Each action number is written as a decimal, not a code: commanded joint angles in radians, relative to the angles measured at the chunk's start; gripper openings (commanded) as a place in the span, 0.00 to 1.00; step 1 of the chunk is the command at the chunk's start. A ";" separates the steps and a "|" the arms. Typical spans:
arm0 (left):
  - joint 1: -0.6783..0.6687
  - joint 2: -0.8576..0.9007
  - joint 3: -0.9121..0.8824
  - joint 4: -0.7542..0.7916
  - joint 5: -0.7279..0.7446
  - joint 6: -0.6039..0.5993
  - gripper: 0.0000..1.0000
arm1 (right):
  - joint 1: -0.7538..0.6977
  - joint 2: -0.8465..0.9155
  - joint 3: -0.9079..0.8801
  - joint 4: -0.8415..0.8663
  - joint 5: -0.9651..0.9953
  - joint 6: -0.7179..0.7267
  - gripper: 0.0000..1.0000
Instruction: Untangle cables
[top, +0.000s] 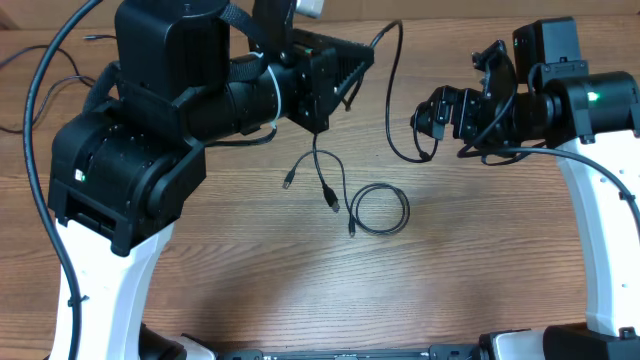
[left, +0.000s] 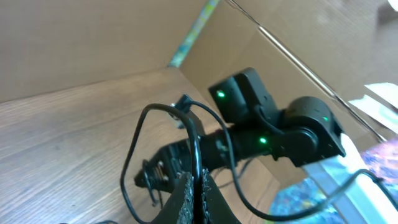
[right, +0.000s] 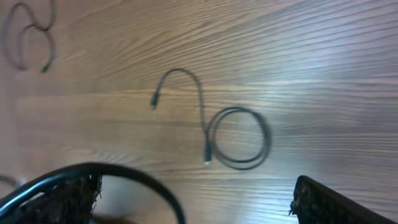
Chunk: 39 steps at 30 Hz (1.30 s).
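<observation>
- Left claw (left: 198, 186) is pinching shut on a cable (top: 392, 90) arching toward the right claw (top: 432, 118), which is gaping wide, empty.
- Second cable (top: 380, 210) is lying coiled on the table (top: 480, 270).
- Pulling is probably risking the arch snagging that open claw.

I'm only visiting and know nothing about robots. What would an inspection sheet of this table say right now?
Surface: pale wood-grain table.
Job's things: coiled cord with loose plug ends lying flat; long cord looping between the arms.
Clutter: nothing seen.
End effectors: left end effector shut on the long cord; right end effector wide open, gripping nothing.
Cables: thick arm cable arcs past the left arm.
Surroundings: brown board walls behind the table.
</observation>
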 joint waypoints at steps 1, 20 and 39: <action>-0.001 -0.023 0.008 0.007 0.083 -0.013 0.04 | 0.002 0.022 0.008 0.004 0.187 0.039 1.00; 0.238 -0.061 0.007 -0.306 -0.203 -0.007 0.04 | -0.153 0.080 0.008 0.017 0.544 0.311 1.00; 0.314 -0.060 0.007 -0.441 -0.610 -0.101 0.04 | -0.252 0.080 0.008 0.097 -0.053 0.033 1.00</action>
